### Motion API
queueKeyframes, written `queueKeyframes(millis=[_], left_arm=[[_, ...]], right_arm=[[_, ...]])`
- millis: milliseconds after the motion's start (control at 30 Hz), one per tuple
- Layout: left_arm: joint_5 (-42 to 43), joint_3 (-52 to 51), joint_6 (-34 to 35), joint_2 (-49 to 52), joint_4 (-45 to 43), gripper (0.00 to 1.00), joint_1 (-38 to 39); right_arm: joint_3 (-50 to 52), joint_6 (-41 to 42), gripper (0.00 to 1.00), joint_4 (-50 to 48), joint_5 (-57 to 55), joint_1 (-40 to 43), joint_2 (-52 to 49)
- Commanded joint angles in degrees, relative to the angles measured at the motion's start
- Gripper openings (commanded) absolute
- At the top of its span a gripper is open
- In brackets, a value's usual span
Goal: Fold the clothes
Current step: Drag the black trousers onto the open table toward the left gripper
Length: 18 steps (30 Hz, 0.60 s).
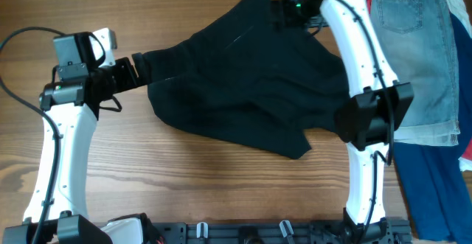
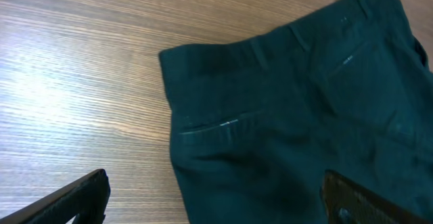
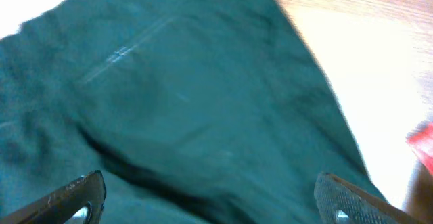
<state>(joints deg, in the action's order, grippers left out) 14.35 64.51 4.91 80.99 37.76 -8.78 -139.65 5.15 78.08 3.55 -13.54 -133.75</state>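
The clothes [image 1: 243, 89], a plain black garment, lie spread and rumpled across the middle of the wooden table. My left gripper [image 1: 141, 67] is at the garment's left end. In the left wrist view the waistband and a back pocket of the clothes [image 2: 291, 109] show, with the left gripper [image 2: 216, 204] open over the garment's edge, one finger over wood and one over fabric. My right gripper [image 1: 286, 12] is over the far upper edge. In the right wrist view it [image 3: 213, 204] stands open above the black fabric [image 3: 183, 95], holding nothing.
Light-blue denim shorts [image 1: 413, 52] lie at the right edge of the table, beside the right arm. A dark blue cloth [image 1: 435, 192] and a bit of red cloth [image 1: 467, 155] lie below them. Bare wood [image 1: 206, 192] runs along the table's front.
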Motion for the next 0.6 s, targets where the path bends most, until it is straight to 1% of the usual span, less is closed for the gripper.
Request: queueKeyframes(millis=[0, 67, 233, 333, 433, 567], left_arm=[[-1.0, 0.9, 0.1, -0.9, 0.0, 1.00, 1.7], [-1.0, 0.9, 0.0, -0.6, 0.3, 1.00, 2.6], [-1.0, 0.9, 0.0, 1.1, 0.4, 1.00, 4.5], [-1.0, 0.9, 0.0, 3.0, 0.4, 1.00, 5.2], [-1.0, 0.9, 0.0, 4.3, 0.4, 1.00, 5.5], [-2.2, 0.9, 0.0, 5.0, 0.2, 1.00, 5.5]], right_arm=[[-0.1, -0.8, 0.99, 1.8, -2.4, 0.7, -3.8], [-0.1, -0.9, 0.97, 2.3, -2.9, 0.7, -6.6], [-0.1, -0.9, 0.97, 2.5, -2.3, 0.7, -12.3], [-0.1, -0.8, 0.97, 0.9, -2.2, 0.6, -15.5], [-0.1, -0.1, 0.97, -2.2, -2.3, 0.7, -18.3], [-0.1, 1.0, 0.98, -11.7, -1.6, 0.5, -21.6]])
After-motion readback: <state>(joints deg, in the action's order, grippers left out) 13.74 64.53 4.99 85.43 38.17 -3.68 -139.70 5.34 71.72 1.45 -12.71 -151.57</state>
